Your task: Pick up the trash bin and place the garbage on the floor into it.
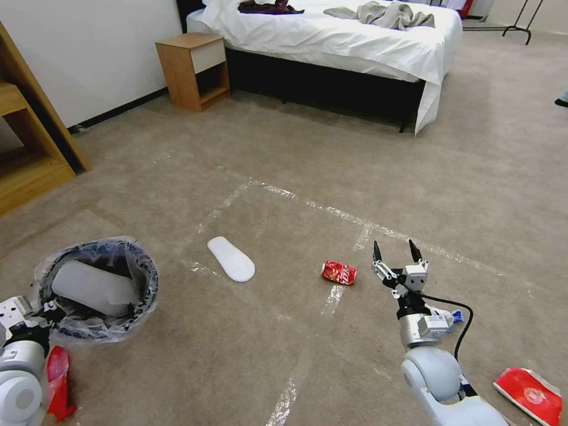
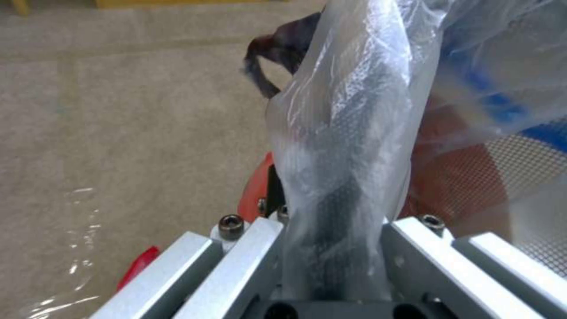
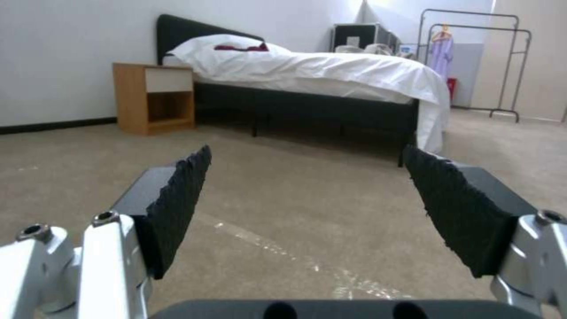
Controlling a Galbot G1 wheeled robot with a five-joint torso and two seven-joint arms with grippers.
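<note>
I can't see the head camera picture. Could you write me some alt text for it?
The robot's left gripper holds a small bag-lined trash bin with a white slipper inside, while its open right gripper hovers beside a crushed red drink can on beige carpet. Another white slipper lies between them.

Head camera looks down over carpet; right wrist camera low, both facing the bed.

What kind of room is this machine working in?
Most likely a bedroom: a bed with white sheets, a wooden nightstand beside it, a clothes rack behind, and carpet throughout.
</note>
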